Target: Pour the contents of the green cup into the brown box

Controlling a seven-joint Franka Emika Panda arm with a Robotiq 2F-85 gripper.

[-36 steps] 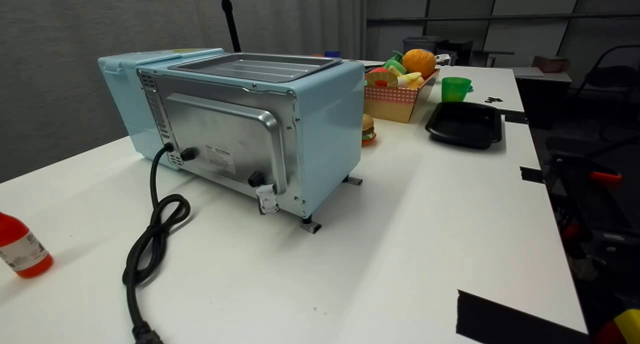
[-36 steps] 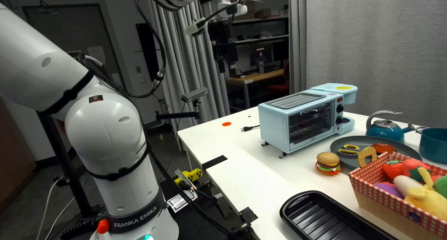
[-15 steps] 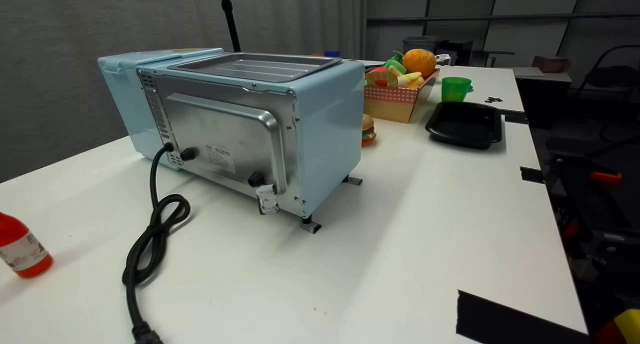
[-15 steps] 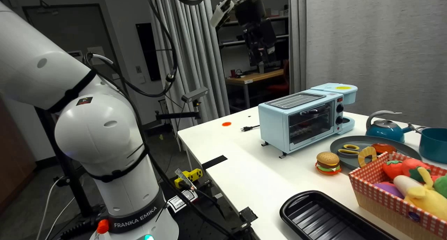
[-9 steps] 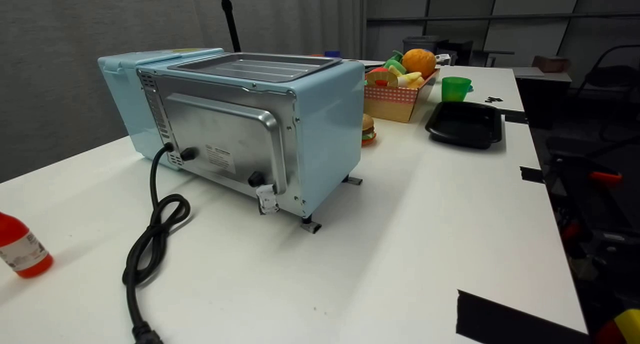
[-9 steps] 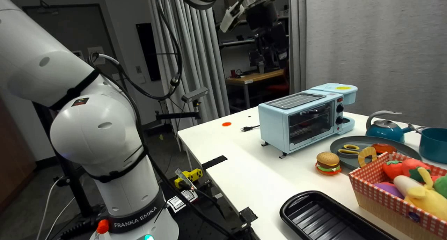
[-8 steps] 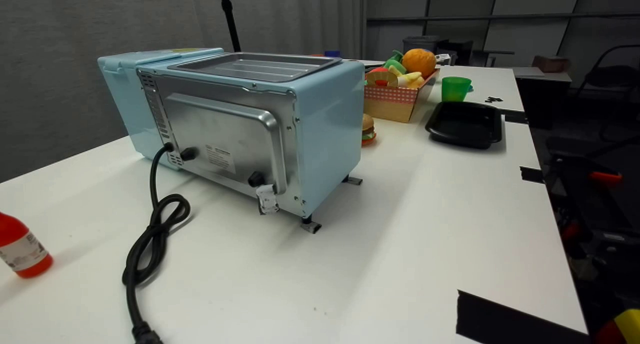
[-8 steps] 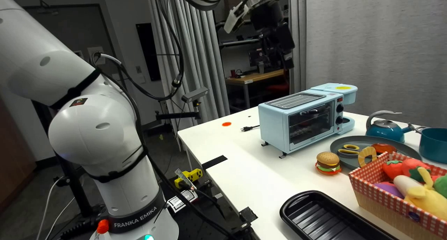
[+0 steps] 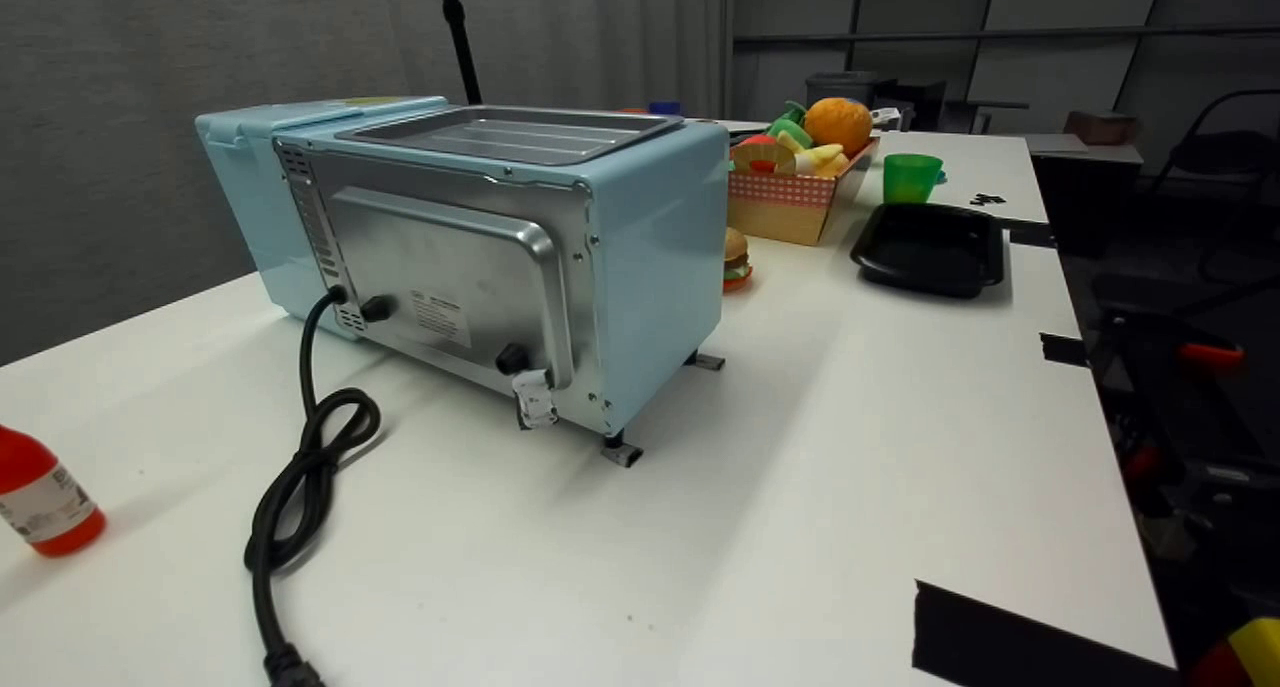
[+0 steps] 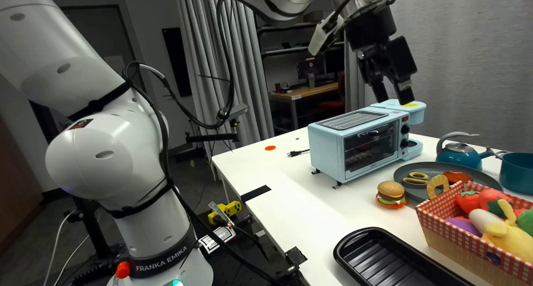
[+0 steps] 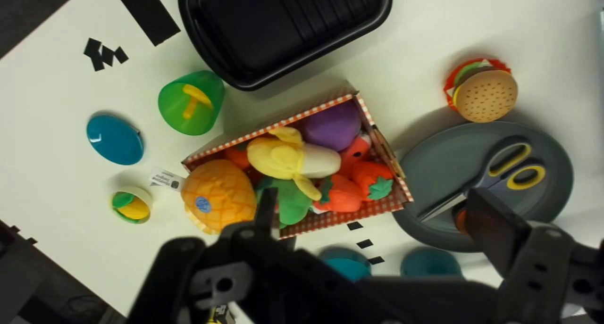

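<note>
The green cup (image 9: pixel 910 179) stands upright on the table behind the black tray in an exterior view. In the wrist view the green cup (image 11: pixel 172 108) has a yellow piece inside and stands beside the brown box (image 11: pixel 374 208), apart from it. The box has a red checkered rim and is full of soft toy fruit; it shows in both exterior views (image 9: pixel 775 209) (image 10: pixel 466 252). My gripper (image 10: pixel 393 98) is open and empty, high above the table. In the wrist view its spread fingers (image 11: pixel 377 206) show over the box's edge and the grey plate.
A black tray (image 11: pixel 250 27) lies near the cup and box. A light blue toaster oven (image 10: pixel 354 140), a toy burger (image 10: pixel 391 193), a grey plate (image 11: pixel 434 159) with scissors, a blue kettle (image 10: pixel 460 155) and a blue pot (image 10: pixel 518 173) stand around. A blue lid (image 11: pixel 114 140) lies beside the cup.
In an exterior view the arm has swung to the right and my gripper has moved right and somewhat lower, toward the box side. The cup, box and other objects have not moved.
</note>
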